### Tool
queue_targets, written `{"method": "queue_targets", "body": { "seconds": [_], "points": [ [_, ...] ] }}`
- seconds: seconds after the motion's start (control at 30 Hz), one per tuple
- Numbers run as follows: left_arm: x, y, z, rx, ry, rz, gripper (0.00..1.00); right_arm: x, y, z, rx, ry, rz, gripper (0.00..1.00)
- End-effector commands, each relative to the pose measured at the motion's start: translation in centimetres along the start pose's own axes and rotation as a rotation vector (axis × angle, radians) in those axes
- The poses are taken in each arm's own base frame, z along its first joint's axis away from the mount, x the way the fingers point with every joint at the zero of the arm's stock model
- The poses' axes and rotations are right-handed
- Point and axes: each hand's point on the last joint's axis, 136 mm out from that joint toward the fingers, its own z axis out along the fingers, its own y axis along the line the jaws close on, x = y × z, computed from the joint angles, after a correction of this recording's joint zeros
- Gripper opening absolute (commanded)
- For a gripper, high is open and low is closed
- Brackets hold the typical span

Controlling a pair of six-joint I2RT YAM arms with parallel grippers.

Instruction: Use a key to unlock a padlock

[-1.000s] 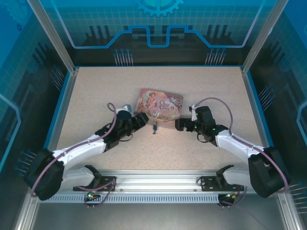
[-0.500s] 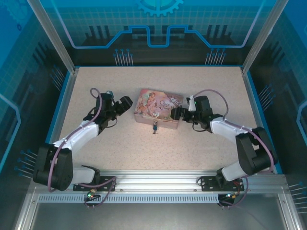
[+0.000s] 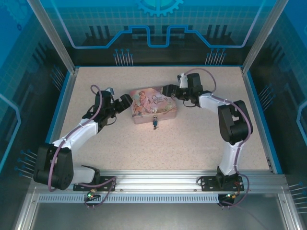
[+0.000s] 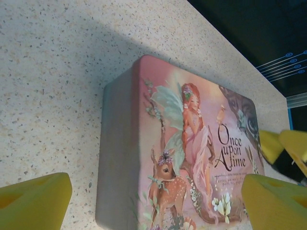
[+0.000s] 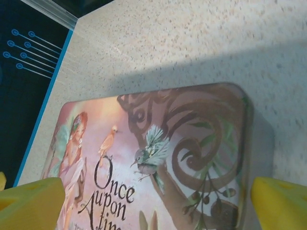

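Observation:
The tiny padlock [image 3: 155,119] sits against the front edge of the pink illustrated tin [image 3: 152,106], with the small dark key [image 3: 155,126] just below it; at this size I cannot tell whether they are joined. My left gripper [image 3: 125,101] is open at the tin's left end, its yellow fingertips [image 4: 33,201] spread wide over the lid [image 4: 192,158]. At the tin's far right corner my right gripper [image 3: 168,91] is open too, its yellow fingertips [image 5: 280,203] on either side of the lid [image 5: 158,143]. Neither gripper holds anything.
The speckled table [image 3: 201,139] is bounded by blue side rails [image 3: 257,115] and clear enclosure walls. The right arm's elbow [image 3: 232,120] rises right of the tin. The right gripper's yellow fingers [image 4: 283,146] show beyond the tin's far end in the left wrist view.
The right gripper has swung from the tin's right end up to its far right corner. The tin has turned and slid slightly left. The left gripper moved from the tin's front to its left end.

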Motion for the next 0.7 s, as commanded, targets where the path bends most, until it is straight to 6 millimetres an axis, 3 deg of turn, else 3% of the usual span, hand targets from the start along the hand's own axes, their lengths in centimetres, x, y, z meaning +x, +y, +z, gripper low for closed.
{"method": "queue_targets", "body": {
  "seconds": [0.0,0.13,0.27,0.33,0.5,0.67],
  "points": [
    [-1.3,-1.4,-0.6,0.031,-0.014,0.062,0.90,-2.5,-1.8,-1.8,0.101,-0.048,-0.038,1.00],
    [-1.5,-2.7,-1.1,0.064,-0.002,0.114,0.85,-3.9,-2.2,-8.0,0.154,-0.178,-0.027,1.00],
    [-1.3,-4.6,-0.7,0.161,0.021,0.118,0.78,-0.3,0.1,-11.4,0.084,-0.145,-0.025,0.97],
    [-1.2,-5.9,-0.3,0.208,0.041,0.119,0.75,2.8,1.6,-11.9,0.001,-0.100,0.005,0.89],
    [-0.2,-8.4,1.2,0.302,0.123,0.136,0.73,11.1,3.6,-10.9,-0.112,-0.069,0.081,0.80],
    [1.1,-9.4,3.1,0.326,0.186,0.164,0.73,16.4,3.9,-9.0,-0.077,-0.074,0.123,0.73]
  ]
}}
